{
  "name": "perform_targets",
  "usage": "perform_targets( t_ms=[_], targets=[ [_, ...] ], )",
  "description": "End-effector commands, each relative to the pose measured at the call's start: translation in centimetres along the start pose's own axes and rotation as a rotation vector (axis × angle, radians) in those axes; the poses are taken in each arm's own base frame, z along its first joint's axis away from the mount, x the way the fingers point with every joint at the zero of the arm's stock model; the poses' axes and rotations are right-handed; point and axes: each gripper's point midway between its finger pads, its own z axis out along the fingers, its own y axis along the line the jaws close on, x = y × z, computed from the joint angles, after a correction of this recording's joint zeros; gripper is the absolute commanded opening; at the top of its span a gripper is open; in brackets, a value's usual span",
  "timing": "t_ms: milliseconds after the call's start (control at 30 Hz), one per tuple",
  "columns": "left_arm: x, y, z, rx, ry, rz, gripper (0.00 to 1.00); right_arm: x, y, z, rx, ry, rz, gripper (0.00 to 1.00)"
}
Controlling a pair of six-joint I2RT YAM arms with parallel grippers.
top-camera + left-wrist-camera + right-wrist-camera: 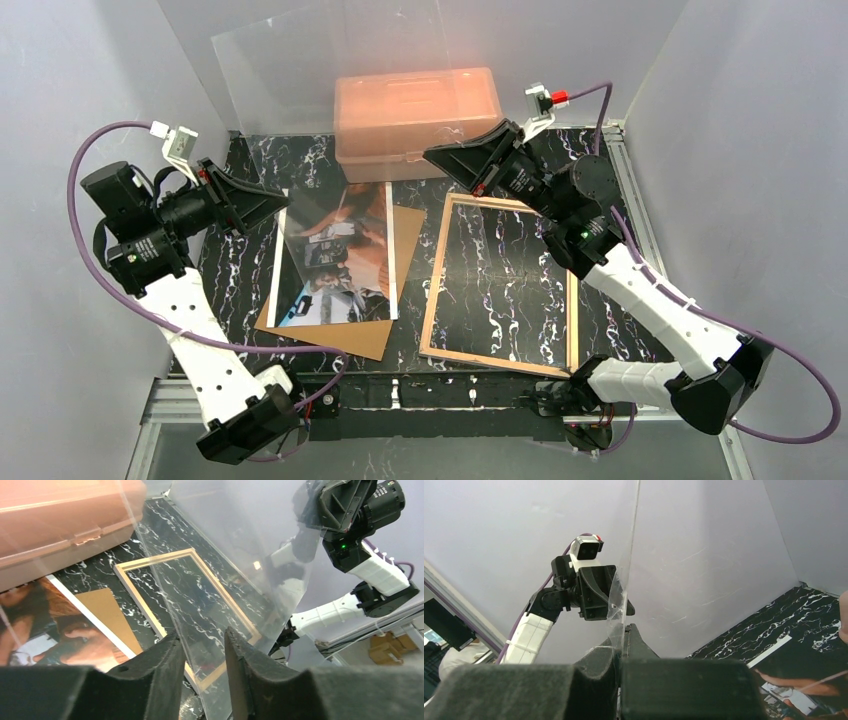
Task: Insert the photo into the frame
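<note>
A clear sheet (300, 70) hangs over the far table between both arms. The frame (434, 280) lies tan side up at right, and the photo (340, 255) lies face-up at left. The right gripper (621, 635) pinches the sheet's edge. The left gripper (205, 645) straddles it, parted, contact unclear. Likely step: clearing the pane. Next it needs setting down gently.

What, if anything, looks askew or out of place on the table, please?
The white-bordered photo print lies skewed on the brown backing board, whose corners stick out unevenly. The large clear sheet is in the air, clamped in the right gripper, not in the thin wooden frame.
</note>
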Motion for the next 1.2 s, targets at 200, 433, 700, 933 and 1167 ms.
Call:
perform_targets(
  t_ms=[200, 433, 700, 933, 1167],
  targets=[
    [0.3, -5.7, -0.5, 0.211, 0.008, 0.088, 0.20, 0.0, -0.3, -0.4, -0.065, -0.049, 0.015, 0.16],
    [0.3, -5.3, -0.5, 0.211, 0.008, 0.072, 0.00, 0.0, -0.9, -0.5, -0.092, -0.028, 0.049, 0.39],
    [0.2, -5.2, -0.5, 0.211, 0.010, 0.061, 0.00, -1.7, 0.4, -1.8, -0.209, 0.006, 0.078, 0.69],
    [0.0, -4.9, -0.5, 0.209, 0.011, 0.036, 0.00, -2.6, 1.6, -2.8, -0.266, 0.072, 0.052, 0.72],
    [0.0, -5.0, -0.5, 0.207, 0.012, 0.032, 0.00, -2.2, 1.7, -2.8, -0.283, 0.103, 0.067, 0.58]
  ],
)
